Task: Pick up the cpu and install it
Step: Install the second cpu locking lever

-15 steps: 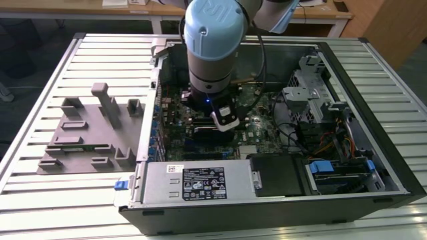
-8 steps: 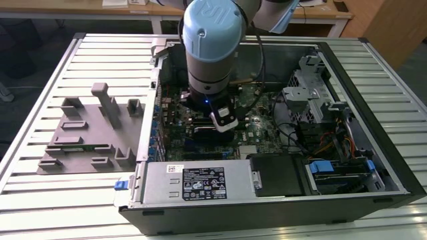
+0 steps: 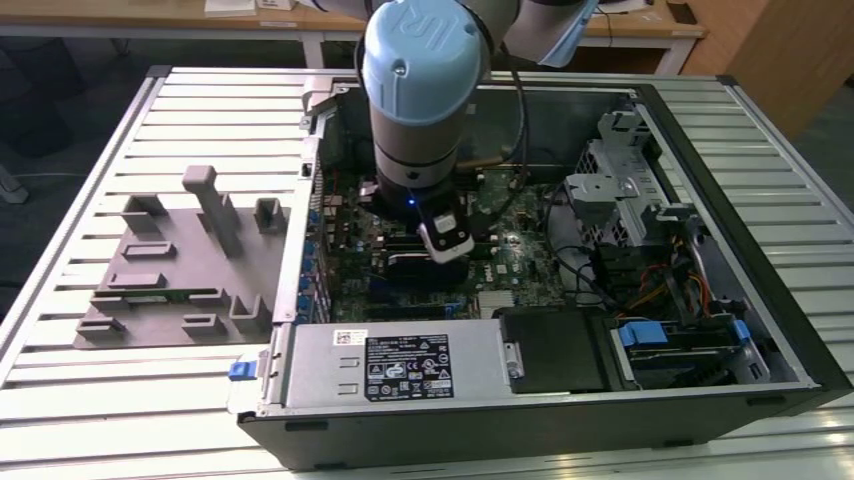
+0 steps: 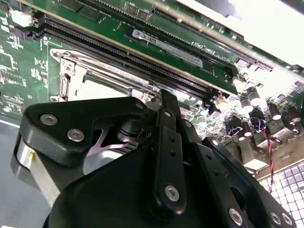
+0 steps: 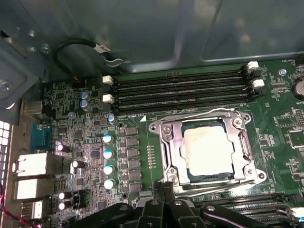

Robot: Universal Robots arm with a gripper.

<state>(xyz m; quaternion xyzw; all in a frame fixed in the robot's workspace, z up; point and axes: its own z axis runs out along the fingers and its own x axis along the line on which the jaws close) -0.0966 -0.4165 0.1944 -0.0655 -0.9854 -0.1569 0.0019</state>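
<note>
Not much readable print here, honestly. In the exterior view the arm's blue joint cap (image 3: 422, 45) has big embossed letters on it, and the power supply (image 3: 387, 365) wears a white barcode sticker plus a black label full of tiny marks. In the second wrist view, the memory stick (image 4: 166, 45) has a printed label too small to make out.

Slatted metal table (image 3: 80, 400), wooden desk (image 3: 641, 25) behind, dark floor (image 3: 40, 120)
</note>
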